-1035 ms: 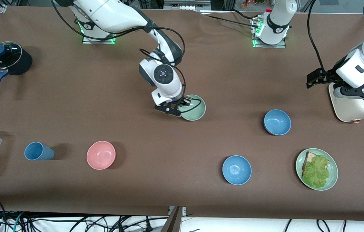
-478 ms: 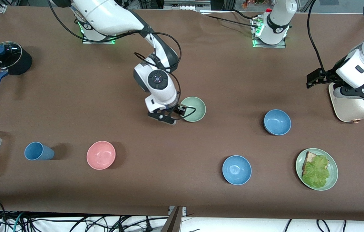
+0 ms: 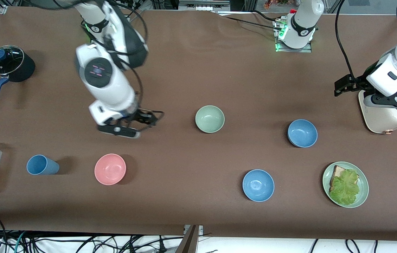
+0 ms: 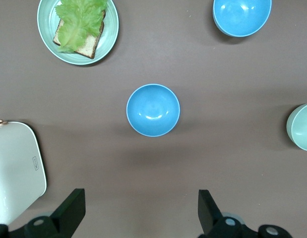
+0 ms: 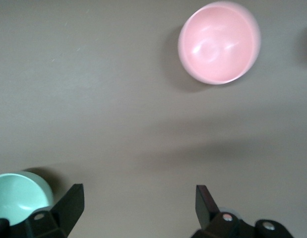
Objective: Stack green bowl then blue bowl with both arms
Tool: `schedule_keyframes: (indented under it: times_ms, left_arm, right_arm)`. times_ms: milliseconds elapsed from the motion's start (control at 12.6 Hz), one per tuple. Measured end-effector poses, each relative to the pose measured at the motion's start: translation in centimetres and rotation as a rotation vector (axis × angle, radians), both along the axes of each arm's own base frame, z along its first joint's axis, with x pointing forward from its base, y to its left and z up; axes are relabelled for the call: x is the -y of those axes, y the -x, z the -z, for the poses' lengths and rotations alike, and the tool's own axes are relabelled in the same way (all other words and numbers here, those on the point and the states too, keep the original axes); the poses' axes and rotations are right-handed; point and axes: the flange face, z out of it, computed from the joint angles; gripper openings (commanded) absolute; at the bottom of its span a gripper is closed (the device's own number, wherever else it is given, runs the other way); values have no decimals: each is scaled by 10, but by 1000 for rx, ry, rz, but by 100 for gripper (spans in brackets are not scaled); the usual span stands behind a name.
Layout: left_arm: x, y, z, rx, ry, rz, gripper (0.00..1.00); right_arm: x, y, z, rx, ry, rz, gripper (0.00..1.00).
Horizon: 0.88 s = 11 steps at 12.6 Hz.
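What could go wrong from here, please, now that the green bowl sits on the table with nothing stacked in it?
1. Two near-identical blue bowls: one under the left gripper, another nearer the front camera. The open left gripper might descend on the wrong one.
2. The blue bowl must cross to the green bowl; a rim grasp could slip or land off-centre.
3. The open right gripper hangs over bare table between the green bowl and the pink bowl; both arms converging could collide.

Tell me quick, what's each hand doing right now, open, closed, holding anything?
Left hand: open, empty, over bare table near the white appliance.
Right hand: open, empty, over bare table beside the small sage-green bowl.
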Motion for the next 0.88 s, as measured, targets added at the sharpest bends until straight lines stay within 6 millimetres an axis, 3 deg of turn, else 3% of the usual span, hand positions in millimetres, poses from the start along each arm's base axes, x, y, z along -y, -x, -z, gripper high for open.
schedule_keyframes:
  times_ms: [239, 398, 478, 876]
  left_arm:
    - [0, 0, 1, -1, 0, 0, 100]
    - [0, 0, 1, -2, 0, 0, 100]
    - [0, 0, 1, -5, 0, 0, 100]
    - [0, 1, 5, -27, -1, 1, 100]
  right_arm:
    - [98, 0, -50, -27, -50, -46, 99]
    - [165, -7, -74, 3, -64, -106, 99]
    - [180, -6, -78, -7, -67, -110, 99]
    - [170, 10, -89, -68, -72, -93, 99]
